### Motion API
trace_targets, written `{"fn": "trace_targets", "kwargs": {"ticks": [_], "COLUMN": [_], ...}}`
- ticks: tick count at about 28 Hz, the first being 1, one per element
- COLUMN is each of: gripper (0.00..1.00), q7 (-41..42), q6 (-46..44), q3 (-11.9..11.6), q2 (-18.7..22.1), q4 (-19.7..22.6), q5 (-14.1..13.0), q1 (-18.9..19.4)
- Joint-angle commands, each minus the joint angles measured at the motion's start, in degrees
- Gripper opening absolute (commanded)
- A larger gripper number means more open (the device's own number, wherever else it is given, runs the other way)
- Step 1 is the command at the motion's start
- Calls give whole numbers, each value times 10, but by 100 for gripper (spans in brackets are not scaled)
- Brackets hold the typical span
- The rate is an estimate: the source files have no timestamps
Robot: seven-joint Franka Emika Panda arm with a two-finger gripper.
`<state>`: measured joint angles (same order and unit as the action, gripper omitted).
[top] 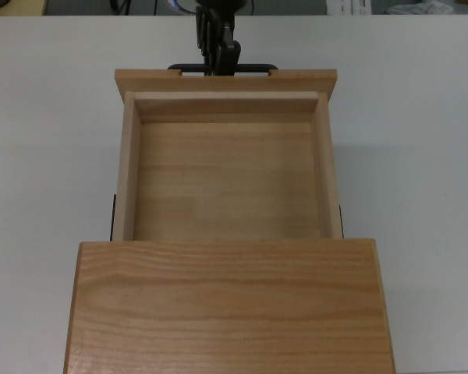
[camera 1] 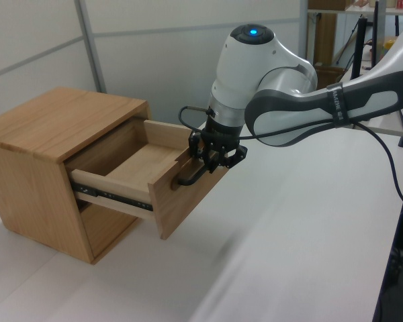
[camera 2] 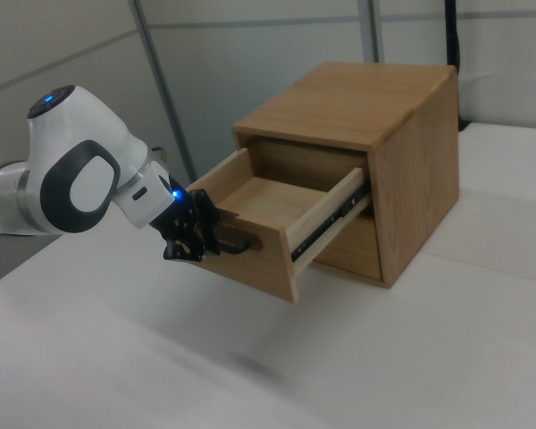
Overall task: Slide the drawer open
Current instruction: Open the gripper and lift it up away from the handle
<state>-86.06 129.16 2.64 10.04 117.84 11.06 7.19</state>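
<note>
The drawer [top: 226, 175] is a light pine tray with a wider front panel [camera 1: 188, 201]. It stands pulled well out of the wooden cabinet [camera 1: 50, 121] and is empty inside. Its thin black handle [top: 257, 68] runs along the panel's outer face. My gripper [top: 217, 56] is shut on the middle of that handle, in the left view [camera 1: 213, 161] and in the right view [camera 2: 199, 234]. The drawer [camera 2: 263, 210] rides on black side rails [camera 1: 114, 196].
The cabinet top [top: 226, 304] fills the bottom of the top view. White table [camera 1: 302, 235] lies around the cabinet. My arm [camera 1: 309, 111] reaches in from the left view's right. A black cable [camera 1: 396, 174] hangs from the arm.
</note>
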Motion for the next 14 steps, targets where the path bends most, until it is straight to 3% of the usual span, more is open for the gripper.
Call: {"fn": "trace_targets", "kwargs": {"ticks": [1,2,3,7,10,14], "gripper": [20,46,59,88,99,100], "q7": [22,28,31,41,47,64], "q6": [-52,-55,-58,-66,-71,-73], "q3": [-5,-5,-5,-4,-4,-4], "q2": [57,57,57,58,58,58], "q4": [6,6,6,4,2,2], "q5": [-15,-17,-18,-22,-25,-31], "q1": [17,17,17,18,18,18]}}
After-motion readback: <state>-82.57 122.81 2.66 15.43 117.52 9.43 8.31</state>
